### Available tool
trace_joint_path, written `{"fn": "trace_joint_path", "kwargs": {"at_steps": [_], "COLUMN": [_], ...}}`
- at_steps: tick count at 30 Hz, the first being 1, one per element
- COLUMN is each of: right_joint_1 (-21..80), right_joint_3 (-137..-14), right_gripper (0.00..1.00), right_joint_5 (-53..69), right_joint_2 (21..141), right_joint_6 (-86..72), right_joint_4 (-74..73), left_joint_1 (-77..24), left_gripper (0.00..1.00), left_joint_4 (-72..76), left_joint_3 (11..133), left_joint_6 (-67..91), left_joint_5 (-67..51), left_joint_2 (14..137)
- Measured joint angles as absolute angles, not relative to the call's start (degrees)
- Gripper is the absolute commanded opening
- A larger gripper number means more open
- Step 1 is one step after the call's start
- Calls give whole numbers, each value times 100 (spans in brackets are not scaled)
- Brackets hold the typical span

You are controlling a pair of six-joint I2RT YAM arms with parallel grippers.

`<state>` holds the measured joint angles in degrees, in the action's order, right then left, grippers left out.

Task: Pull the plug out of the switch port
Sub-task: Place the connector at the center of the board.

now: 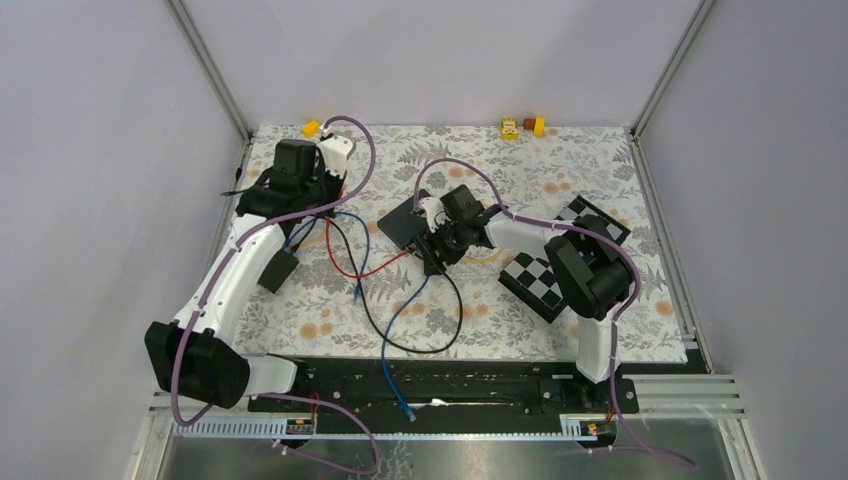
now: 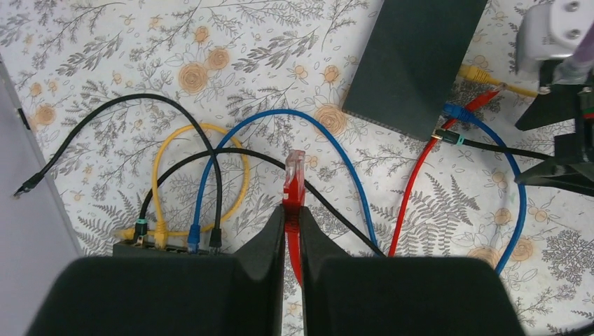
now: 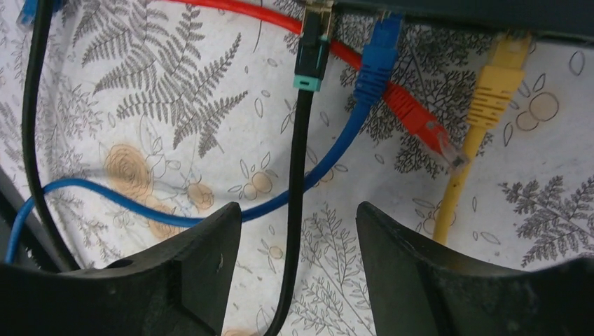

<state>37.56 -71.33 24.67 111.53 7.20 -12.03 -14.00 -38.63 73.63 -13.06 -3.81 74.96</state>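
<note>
Checkered boards (image 1: 530,282) right; yellow blocks (image 1: 539,126) far edge.

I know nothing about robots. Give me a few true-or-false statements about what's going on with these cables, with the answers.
1. The left fingers are clamped on a red cable. True.
2. The right fingers grip the yellow plug. False: they stand open, holding nothing.
3. Near the right fingers, a red plug lies loose on the cloth, outside the switch. True.
4. The blue plug beside it is unplugged. False: it sits in a port.
5. The tablecloth is plain white. False: it has a floral print.
</note>
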Motion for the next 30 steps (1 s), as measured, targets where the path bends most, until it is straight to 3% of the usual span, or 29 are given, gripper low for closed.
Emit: {"fn": "trace_joint_path", "kwargs": {"at_steps": [6, 14, 22, 30], "right_joint_1": [3859, 3986, 4101, 4106], "right_joint_3": [-7365, -7476, -7472, -7483], "right_gripper": [65, 51, 17, 1], "right_joint_5": [2237, 1798, 1304, 1083], "right_joint_2": [11338, 11487, 11491, 11354], "right_joint_6": [569, 366, 167, -233], "right_joint_4": [-1122, -1022, -952, -1002], "left_joint_1": [-1374, -1339, -1297, -1299], "left_gripper": [0, 0, 0, 0], "left_joint_4": [-3677, -3551, -3494, -3916], "left_joint_3": [7164, 6991, 6753, 6810], "left_joint_6": [-1282, -1273, -1304, -1852], "left_joint_5": [-530, -633, -799, -1039], "left_joint_2": [7459, 7424, 7382, 7328]}}
